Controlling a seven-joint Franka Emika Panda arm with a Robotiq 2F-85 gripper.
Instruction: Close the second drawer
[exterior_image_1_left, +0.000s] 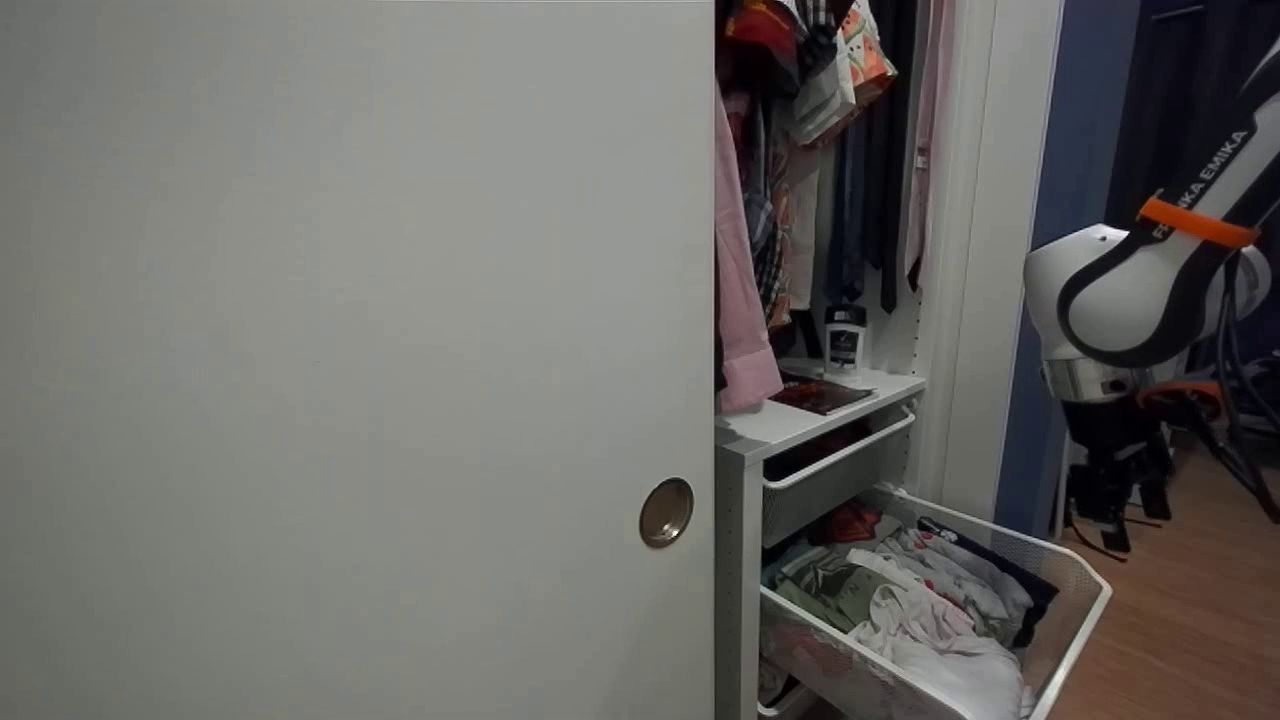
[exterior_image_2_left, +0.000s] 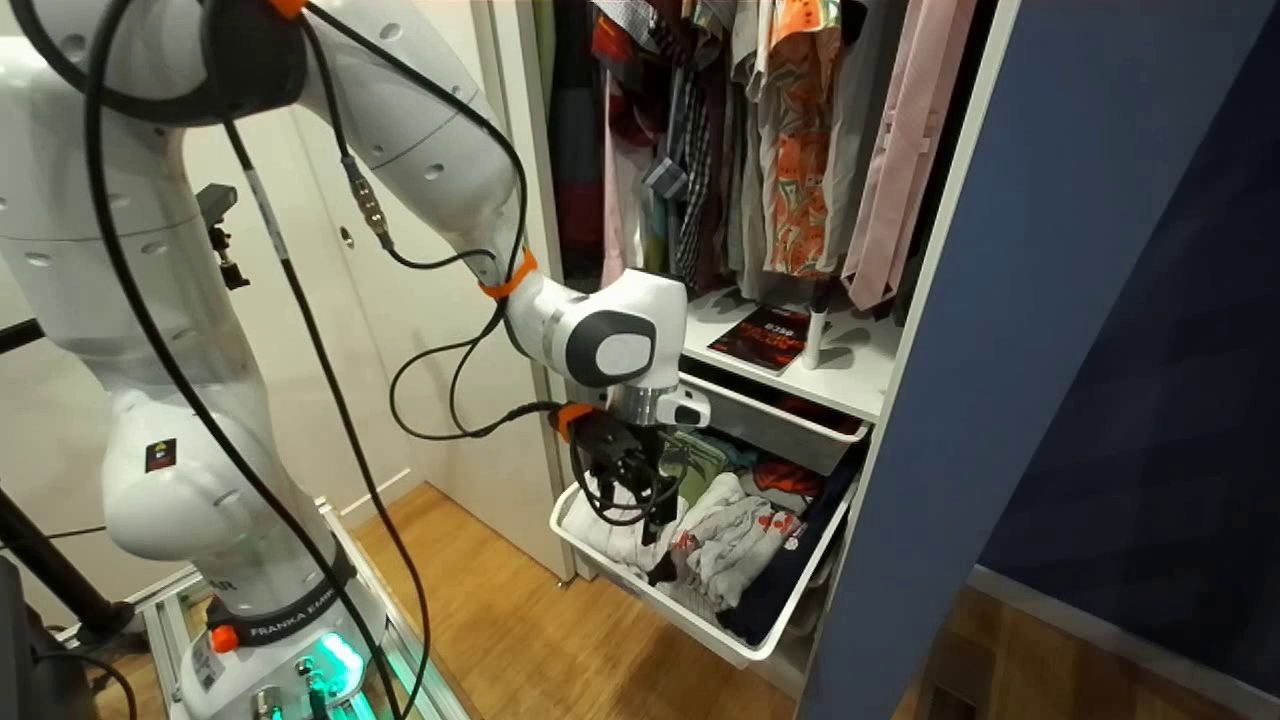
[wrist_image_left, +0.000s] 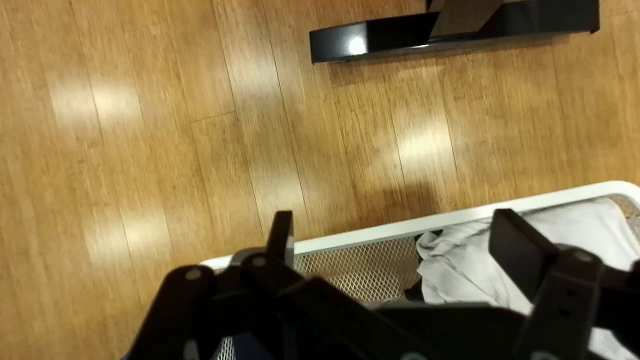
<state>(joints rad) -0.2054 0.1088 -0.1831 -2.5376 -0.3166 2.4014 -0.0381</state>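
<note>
The second drawer (exterior_image_1_left: 1080, 640) is a white mesh basket drawer, pulled far out and filled with folded clothes. It also shows in an exterior view (exterior_image_2_left: 690, 619), below a shallower upper drawer. In the wrist view its white front rim (wrist_image_left: 375, 232) crosses behind the two fingertips. My gripper (wrist_image_left: 395, 222) is open, fingers wide apart, with nothing between them. In an exterior view my gripper (exterior_image_2_left: 640, 515) hangs pointing down over the front part of the drawer, above the clothes. My gripper (exterior_image_1_left: 1137, 520) also shows beside the frame wall. I cannot tell whether a finger touches the rim.
The upper drawer (exterior_image_1_left: 840, 462) sits slightly out under the white shelf (exterior_image_2_left: 850, 375), which holds a dark booklet (exterior_image_2_left: 765, 337) and a bottle (exterior_image_1_left: 845, 345). A pale sliding door (exterior_image_1_left: 350, 350) covers the closet's other part. A black bar (wrist_image_left: 400, 37) stands on the wooden floor.
</note>
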